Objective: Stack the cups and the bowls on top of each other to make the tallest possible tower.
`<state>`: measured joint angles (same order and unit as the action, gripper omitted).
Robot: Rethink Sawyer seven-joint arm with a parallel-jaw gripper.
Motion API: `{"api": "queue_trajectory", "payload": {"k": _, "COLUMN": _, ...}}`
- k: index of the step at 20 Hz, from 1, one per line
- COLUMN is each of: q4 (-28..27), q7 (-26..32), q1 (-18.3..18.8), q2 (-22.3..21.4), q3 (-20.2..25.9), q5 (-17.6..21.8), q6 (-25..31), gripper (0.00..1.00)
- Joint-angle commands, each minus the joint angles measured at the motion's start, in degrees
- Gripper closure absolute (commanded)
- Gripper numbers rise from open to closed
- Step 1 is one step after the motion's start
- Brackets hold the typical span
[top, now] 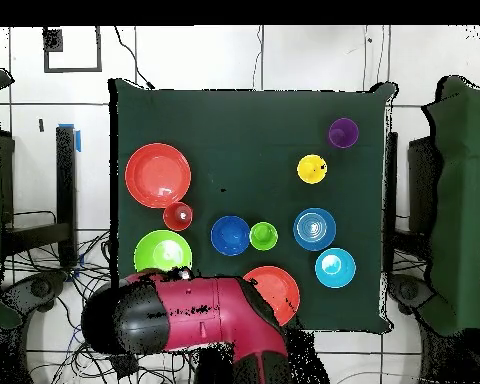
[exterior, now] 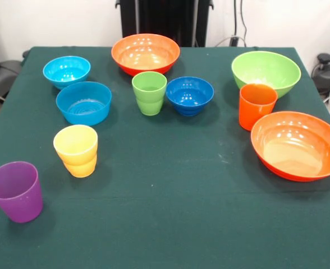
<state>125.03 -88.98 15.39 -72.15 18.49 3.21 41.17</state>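
All things stand apart and upright on the green table (exterior: 170,213). In the front view, one large orange bowl (exterior: 145,53) is at the far middle and the other (exterior: 298,144) at the right. The lime bowl (exterior: 266,73) is far right, with the orange cup (exterior: 257,105) in front of it. The green cup (exterior: 149,92) stands beside the dark blue bowl (exterior: 189,95). Two light blue bowls (exterior: 67,70) (exterior: 83,102) are at the left. The yellow cup (exterior: 76,150) and purple cup (exterior: 15,190) are near left. The gripper is not seen.
In the overhead view the red and black arm (top: 189,312) lies drawn back along the table's bottom edge, over part of an orange bowl (top: 279,292) and next to the lime bowl (top: 162,251). The robot's pedestal (exterior: 164,17) stands behind the table.
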Motion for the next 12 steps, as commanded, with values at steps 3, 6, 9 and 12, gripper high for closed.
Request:
{"api": "queue_trajectory", "payload": {"k": 3, "q4": 3.31, "q7": 9.81, "q1": 3.11, "q2": 8.82, "q3": 6.91, "q5": 8.87, "q6": -3.51, "gripper": 0.0}}
{"api": "queue_trajectory", "payload": {"k": 6, "q4": 2.65, "q7": 8.07, "q1": 3.31, "q2": 10.2, "q3": 7.4, "q5": 10.78, "q6": -3.36, "gripper": 0.0}}
{"api": "queue_trajectory", "payload": {"k": 9, "q4": 2.3, "q7": 6.7, "q1": 3.66, "q2": 11.72, "q3": 7.92, "q5": 12.15, "q6": -3.89, "gripper": 0.0}}
{"api": "queue_trajectory", "payload": {"k": 12, "q4": 1.87, "q7": 5.32, "q1": 3.8, "q2": 13.65, "q3": 7.94, "q5": 14.05, "q6": -5.46, "gripper": 0.0}}
